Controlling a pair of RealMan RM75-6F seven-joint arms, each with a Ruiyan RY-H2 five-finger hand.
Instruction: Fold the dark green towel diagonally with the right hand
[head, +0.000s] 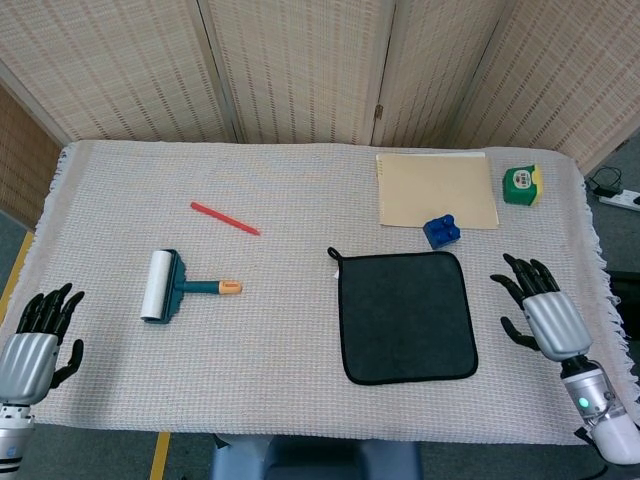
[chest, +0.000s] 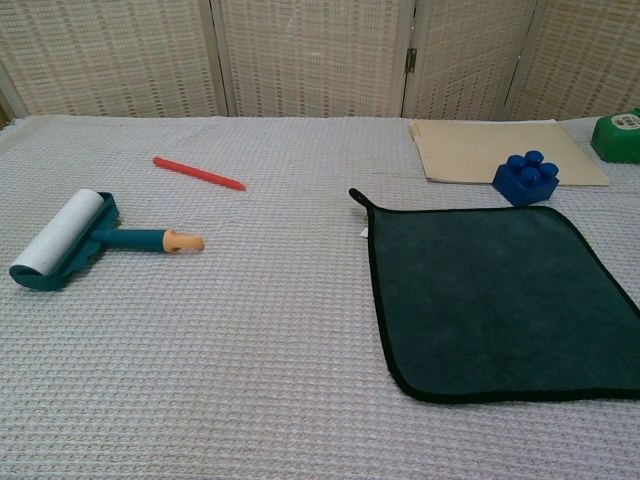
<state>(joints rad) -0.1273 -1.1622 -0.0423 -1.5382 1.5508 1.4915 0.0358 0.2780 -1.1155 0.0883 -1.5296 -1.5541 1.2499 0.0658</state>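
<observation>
Lying flat, towel (head: 405, 316) beside right hand (head: 541, 312)

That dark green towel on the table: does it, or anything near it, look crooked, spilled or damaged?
Nothing stands out. The dark green towel lies flat and unfolded, its hanging loop at the far left corner. The blue block sits upright just beyond it, apart from it. No spills or damage show.

Light even, bright, diffuse in both your views; source direction unclear. Shadows soft and faint: thin dark edge under lint roller (chest: 62, 238) and blue block (chest: 526, 177). No glare, no blown highlights. Dark green towel (head: 405, 316) reads nearly black, weave detail lost; you see texture better in chest view. Focus sharp centre. Head view softens slightly toward 5 and 7 o'clock corners; no motion blur. Slight colour noise on screen panels at 12 o'clock.
</observation>
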